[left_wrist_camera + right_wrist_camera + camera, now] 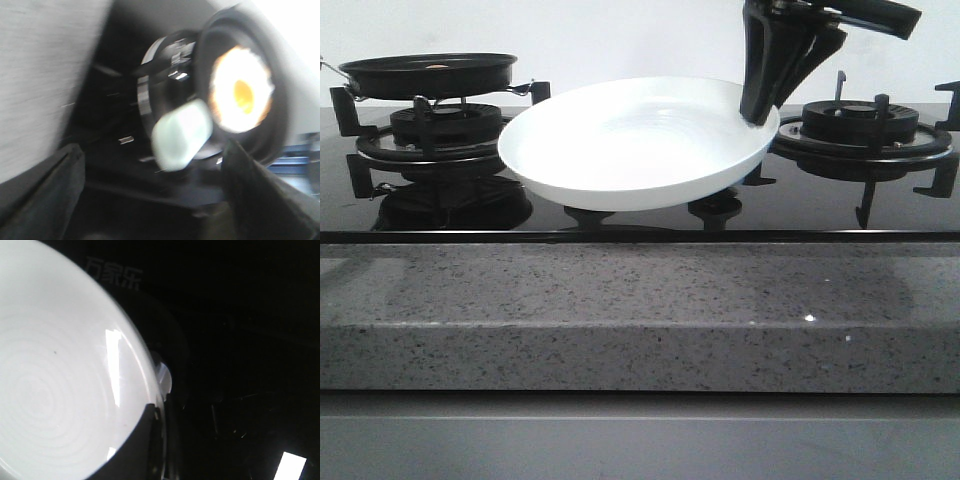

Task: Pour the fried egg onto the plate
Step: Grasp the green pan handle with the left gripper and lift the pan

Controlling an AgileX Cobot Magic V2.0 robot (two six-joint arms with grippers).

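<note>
Right gripper (760, 112) clamped on rim of glossy white round plate (630, 150), held tilted above black glass hob (620, 215). Off-white fried egg (241, 95) lies in black round frying pan (428, 74) over left burner. Left gripper (150, 200) fingers apart, holding nothing.

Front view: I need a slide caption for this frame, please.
Right gripper holds the empty white plate by its rim above the stove; the frying pan waits on the left burner.

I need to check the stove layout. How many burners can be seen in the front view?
2. One burner is at the left, under the pan. The other burner is at the right, beside the plate that the right gripper holds. More may be hidden behind the plate.
</note>
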